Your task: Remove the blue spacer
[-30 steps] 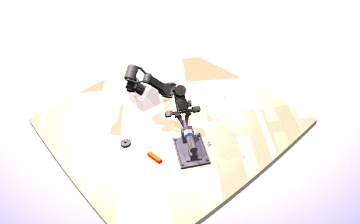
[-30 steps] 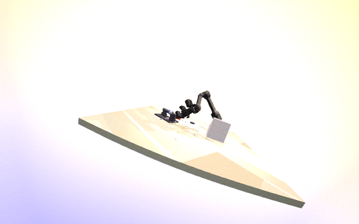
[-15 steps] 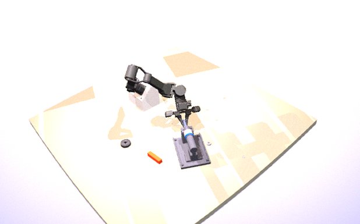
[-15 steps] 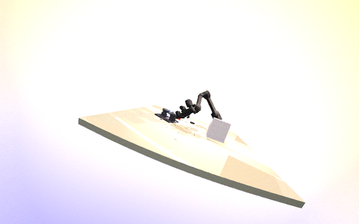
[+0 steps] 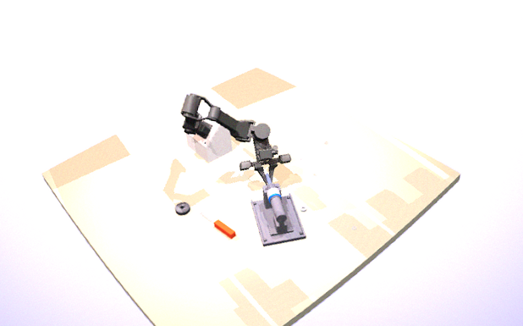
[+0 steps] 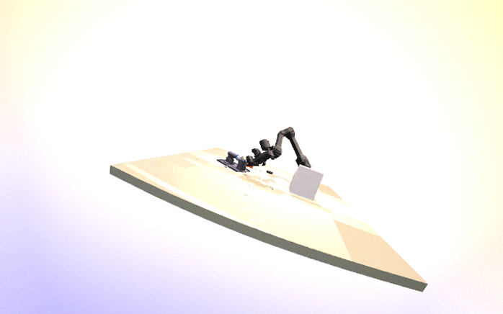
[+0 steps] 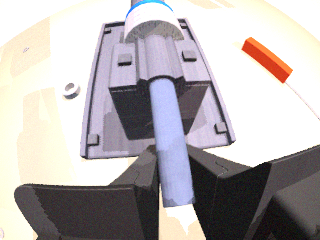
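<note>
My gripper (image 5: 268,180) (image 7: 166,150) is shut on the light blue-grey shaft (image 7: 169,120), near its outer end, which lies between the fingers. The shaft runs into a dark grey support block (image 7: 131,107) (image 6: 242,164) on a flat base plate (image 5: 261,231) (image 7: 91,117). Beyond that block, a white-grey spacer (image 7: 150,22) and a thin blue spacer (image 5: 275,197) (image 6: 237,157) sit in line with the shaft. The blue one lies between the white-grey one and the dark grey housing cylinder (image 5: 279,211) (image 6: 231,154). The shaft inside the parts is hidden.
An orange-handled tool (image 5: 224,228) (image 7: 267,59) lies beside the plate. A small pale ring (image 5: 303,208) (image 7: 71,90) lies on its other side. A dark ring (image 5: 182,208) (image 6: 269,172) lies farther off. A white-grey box (image 5: 216,146) (image 6: 306,183) stands near the arm's base.
</note>
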